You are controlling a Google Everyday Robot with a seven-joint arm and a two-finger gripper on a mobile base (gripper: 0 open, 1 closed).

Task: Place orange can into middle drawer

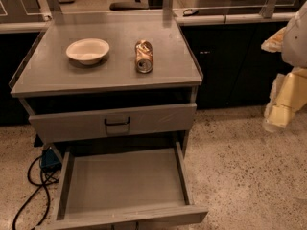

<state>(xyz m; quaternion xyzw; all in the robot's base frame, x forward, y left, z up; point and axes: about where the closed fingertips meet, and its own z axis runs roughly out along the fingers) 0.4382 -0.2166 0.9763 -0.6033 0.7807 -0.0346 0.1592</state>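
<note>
Here we are at the grey cabinet, and the orange can (pixel 144 56) is lying on its side on the worktop (pixel 48 73), just above the centre of the frame, its silver-rimmed end turned toward the camera. To its left, near but not touching, sits the white bowl (pixel 88 50), upright. Below the worktop's front edge there's the grey drawer front (pixel 158 119) with its black handle (pixel 117 124). Lower still, filling the bottom middle of the frame, the middle drawer (pixel 124 181) is pulled well out, its flat grey floor and low side walls in plain sight. Over at the right edge, well apart from the can, the tool (pixel 283 102) hangs pale and yellowish beside the cabinet, above the speckled floor (pixel 249 176); it's fully open. A black cable (pixel 29 195) loops at lower left.
</note>
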